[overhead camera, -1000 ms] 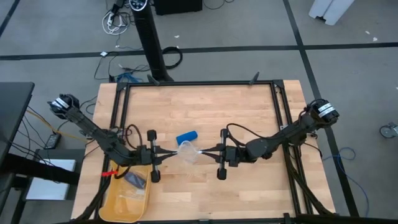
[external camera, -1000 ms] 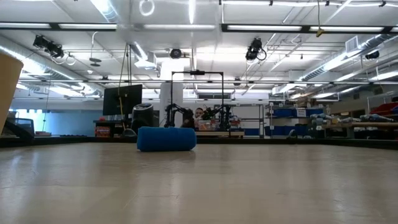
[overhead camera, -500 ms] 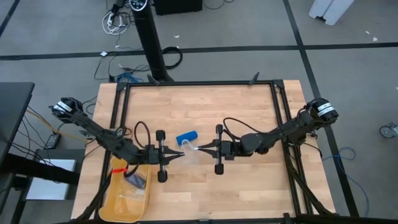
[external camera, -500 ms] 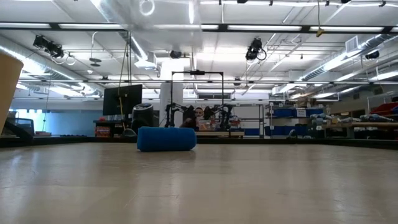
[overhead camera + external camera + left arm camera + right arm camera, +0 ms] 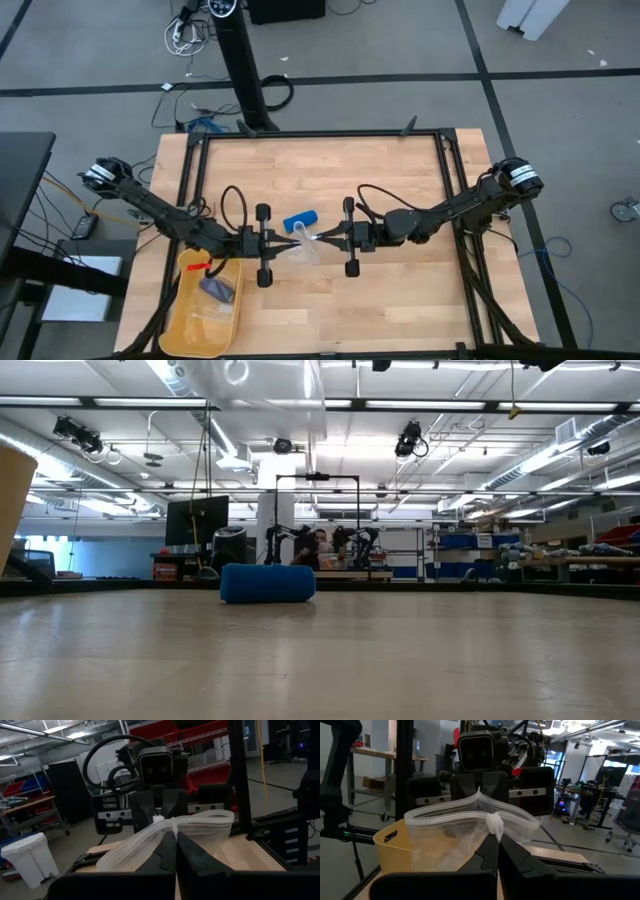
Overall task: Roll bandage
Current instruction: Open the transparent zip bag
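High view: left gripper (image 5: pixel 287 243) and right gripper (image 5: pixel 318 239) face each other at table (image 5: pixel 400 180) centre, each pinching one side of a clear plastic bag (image 5: pixel 303 243). The bandage (image 5: pixel 300 220), a blue roll, lies on the wood just beside the bag, on the far side. Yellow tray (image 5: pixel 190 325) sits at the left front corner.

Low view: bandage (image 5: pixel 267 583) rests alone on the tabletop.

Left wrist view: fingers (image 5: pixel 165 857) clenched on the bag's (image 5: pixel 200 827) rim.

Right wrist view: fingers (image 5: pixel 489 856) clamped on the opposite rim of the bag (image 5: pixel 445 837).

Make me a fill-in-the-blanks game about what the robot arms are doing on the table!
1. Both tools pinch a clear plastic ____.
2. The left tool and right tool hold the bag by opposite ____.
3. The blue rolled bandage lies on the wooden ____.
4. The yellow tray sits near the ____ arm.

Missing words: bag; edges; table; left
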